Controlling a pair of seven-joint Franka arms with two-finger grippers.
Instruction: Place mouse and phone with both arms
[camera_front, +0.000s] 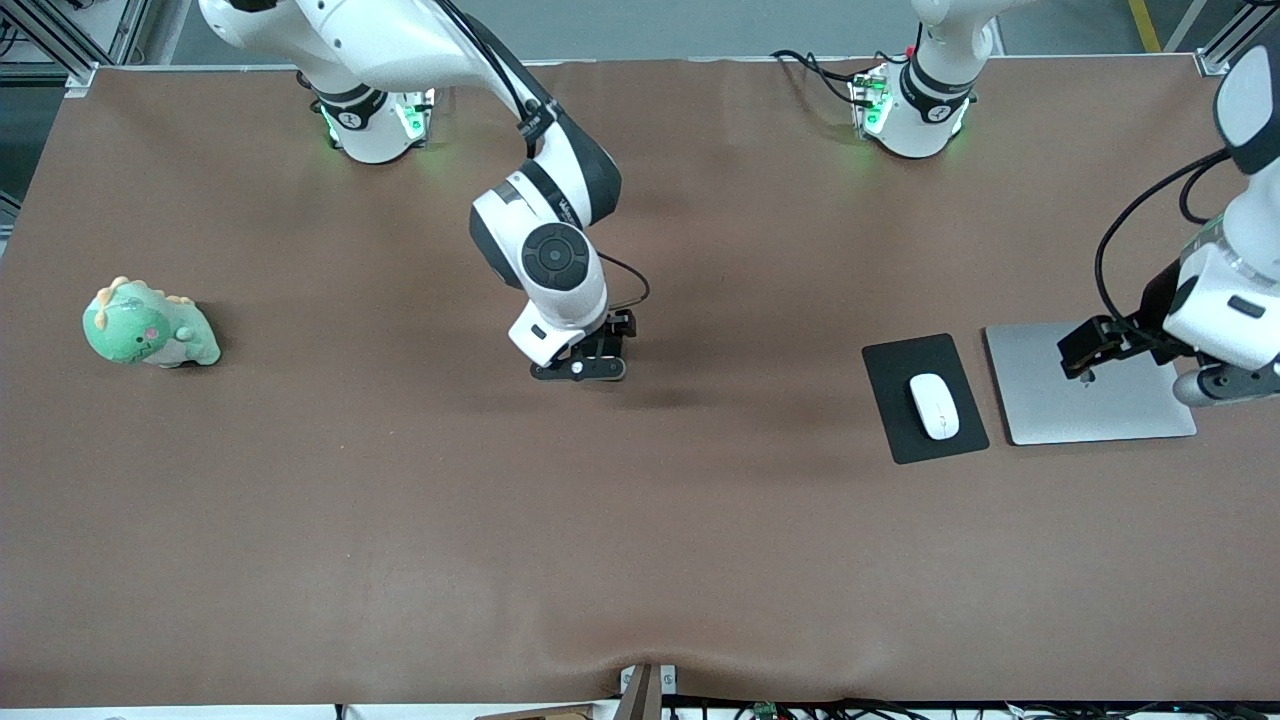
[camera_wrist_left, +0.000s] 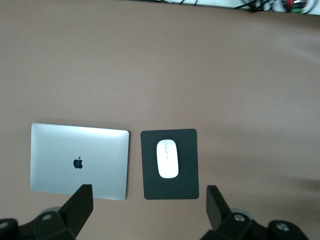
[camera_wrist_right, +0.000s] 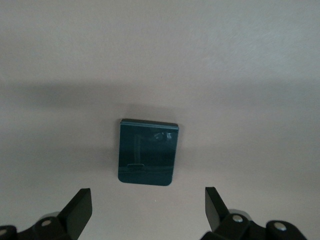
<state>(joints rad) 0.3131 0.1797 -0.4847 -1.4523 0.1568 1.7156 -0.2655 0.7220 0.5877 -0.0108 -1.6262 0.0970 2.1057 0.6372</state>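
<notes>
The white mouse lies on a black pad toward the left arm's end of the table; both also show in the left wrist view, mouse and pad. My left gripper hangs open and empty over a silver laptop, beside the pad; its fingers are wide apart. The dark teal phone lies flat on the table under my right gripper, which is open and above it without touching. In the front view the right gripper is over the table's middle and hides the phone.
A closed silver laptop lies beside the pad, toward the left arm's end; it also shows in the left wrist view. A green plush dinosaur sits toward the right arm's end. The brown table cover stretches toward the front camera.
</notes>
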